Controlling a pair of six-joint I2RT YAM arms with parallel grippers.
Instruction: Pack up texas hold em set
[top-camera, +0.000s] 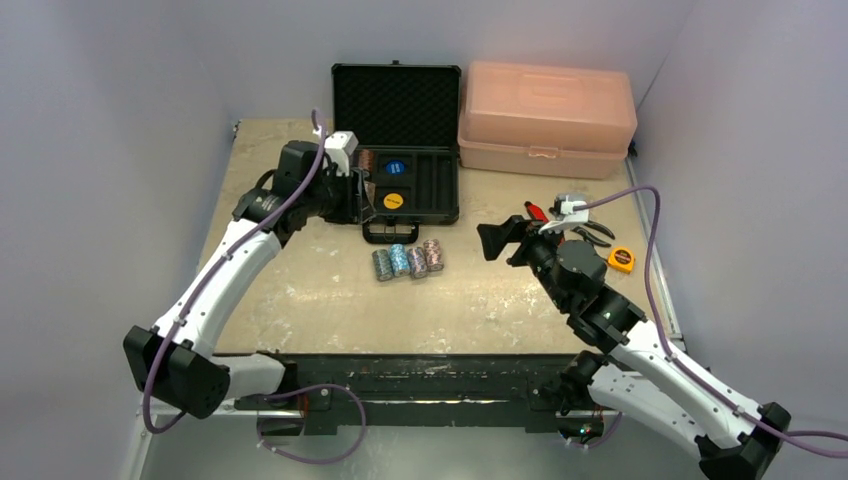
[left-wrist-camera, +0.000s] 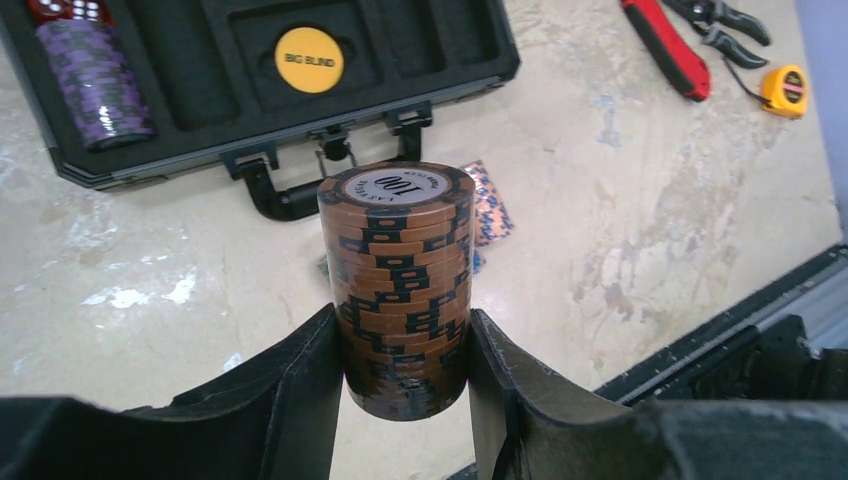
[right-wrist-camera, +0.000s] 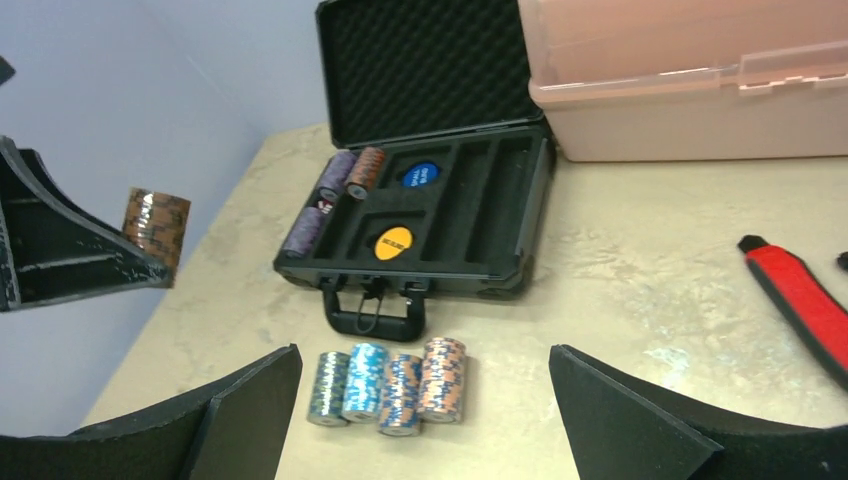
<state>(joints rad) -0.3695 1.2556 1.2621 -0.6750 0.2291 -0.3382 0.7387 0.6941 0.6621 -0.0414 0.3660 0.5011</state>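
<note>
The brown chip stack (left-wrist-camera: 398, 290) is squeezed in the left pincer (left-wrist-camera: 400, 375). It is up in the air by the left side of the poker case (top-camera: 396, 105), likely to go inside. The right pincer (right-wrist-camera: 422, 360) is wide apart in front of the case. Only the left wrist view shows "100" on the stack's top. Only the right wrist and top external views show four chip stacks (right-wrist-camera: 390, 385) clearly, in front of the case.

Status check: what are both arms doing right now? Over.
Left end effector shut on brown chip stack, aloft beside open case. Right end effector open, empty. Four chip stacks wait on table. Nothing blocking.
</note>
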